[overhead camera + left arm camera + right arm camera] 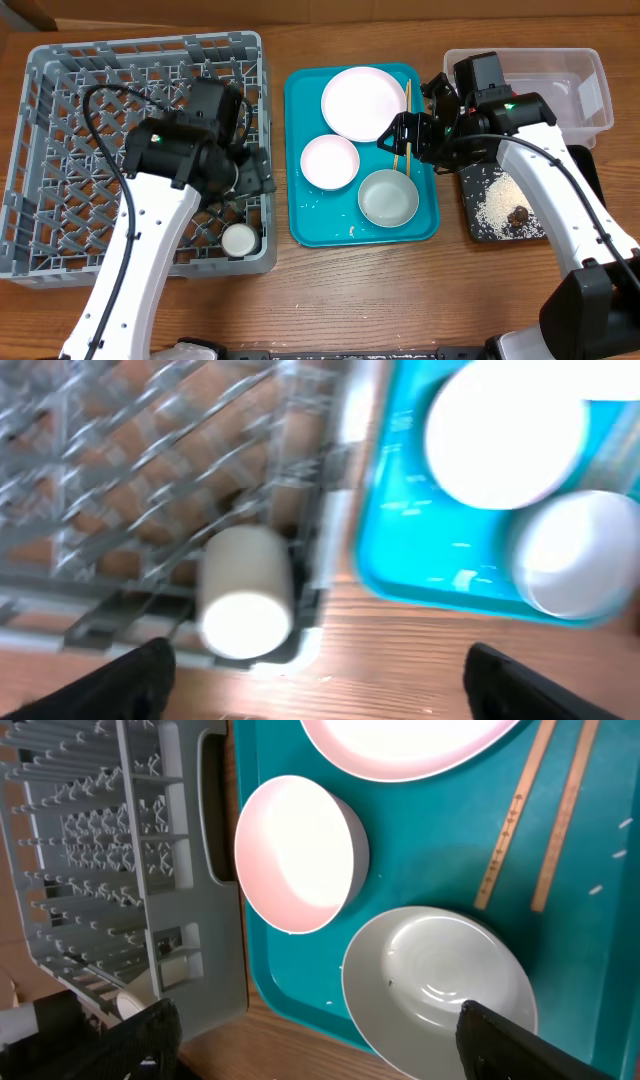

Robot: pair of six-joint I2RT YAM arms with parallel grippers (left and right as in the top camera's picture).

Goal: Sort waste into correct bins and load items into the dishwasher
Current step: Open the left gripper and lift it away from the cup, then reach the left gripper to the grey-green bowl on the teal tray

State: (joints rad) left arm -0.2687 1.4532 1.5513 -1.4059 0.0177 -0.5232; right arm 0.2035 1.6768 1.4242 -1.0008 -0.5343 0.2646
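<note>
Chopsticks (407, 100), two, are lying on the teal tray (300, 215) mid-worktop, long axis running far edge to near edge, partly beneath the right gripper (402, 138), which is hovering wide open and empty; this is the nearer arm. Left gripper (255, 172), also wide, is hanging over the dish rack (60, 60). Also: one plate (362, 102), two bowls (329, 161), one cup (239, 240) in rack.

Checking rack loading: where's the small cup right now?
Overhead, the small white cup sits in the grey dish rack's near-right corner, beside the teal tray.
</note>
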